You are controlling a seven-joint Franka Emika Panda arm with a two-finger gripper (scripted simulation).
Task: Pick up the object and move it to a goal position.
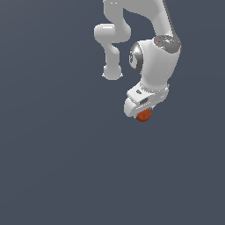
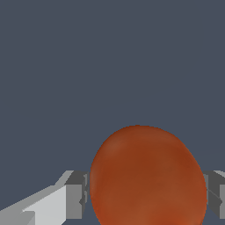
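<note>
Ball [image 2: 147, 176], orange-red and mottled, sits clamped between the white gripper [image 1: 143, 112]'s two fingers [image 2: 74, 195], which touch its sides in the wrist view. Pickup looks done; carrying it to the goal remains, and no goal marker is visible. Plain grey-blue emptiness surrounds the arm [image 1: 154, 61], leaving room everywhere.

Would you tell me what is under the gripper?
The orange ball sits under the gripper, between its fingers. Its top is hidden by the hand.
</note>
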